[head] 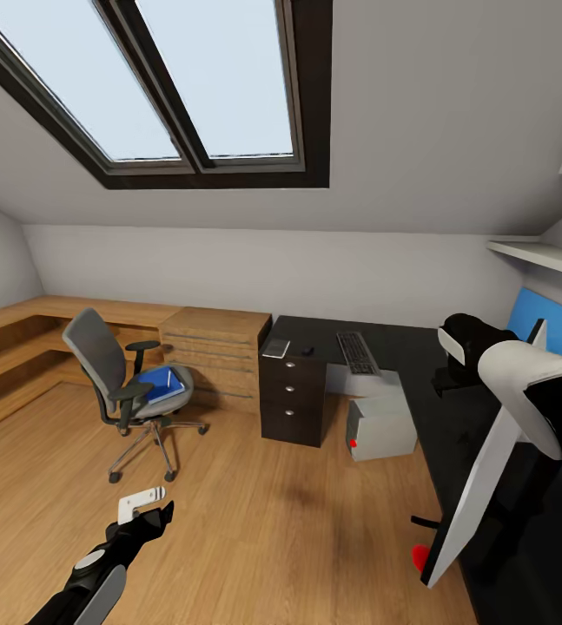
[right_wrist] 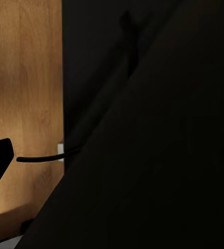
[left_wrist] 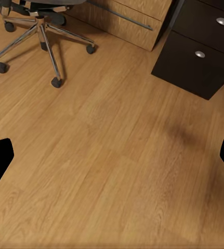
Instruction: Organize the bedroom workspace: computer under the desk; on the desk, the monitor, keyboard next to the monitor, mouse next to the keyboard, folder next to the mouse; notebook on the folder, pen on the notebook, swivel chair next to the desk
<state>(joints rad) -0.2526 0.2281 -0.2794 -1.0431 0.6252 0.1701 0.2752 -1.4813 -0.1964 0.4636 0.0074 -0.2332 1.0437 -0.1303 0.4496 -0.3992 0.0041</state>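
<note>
The swivel chair [head: 107, 365] stands on the wooden floor at the left, and the blue folder [head: 162, 383] lies on its seat. On the black desk [head: 406, 351] I see the keyboard [head: 356, 351], the small mouse [head: 307, 351] and the grey notebook [head: 275, 348]. The computer [head: 381, 425] sits under the desk. The monitor [head: 485, 460] stands edge-on at the desk's near side, with its ring base [right_wrist: 39, 157] reaching over the floor. My right gripper [head: 451, 375] hangs open in front of the screen. My left gripper [head: 155, 514] is open low over bare floor. The pen is out of view.
A light wooden drawer chest [head: 215, 347] and a low wooden bench [head: 20, 338] line the far wall beside the desk's dark drawer unit [head: 291, 395]. White shelves [head: 545, 254] hang at the upper right. The chair's chrome base [left_wrist: 41, 33] stands ahead of my left gripper.
</note>
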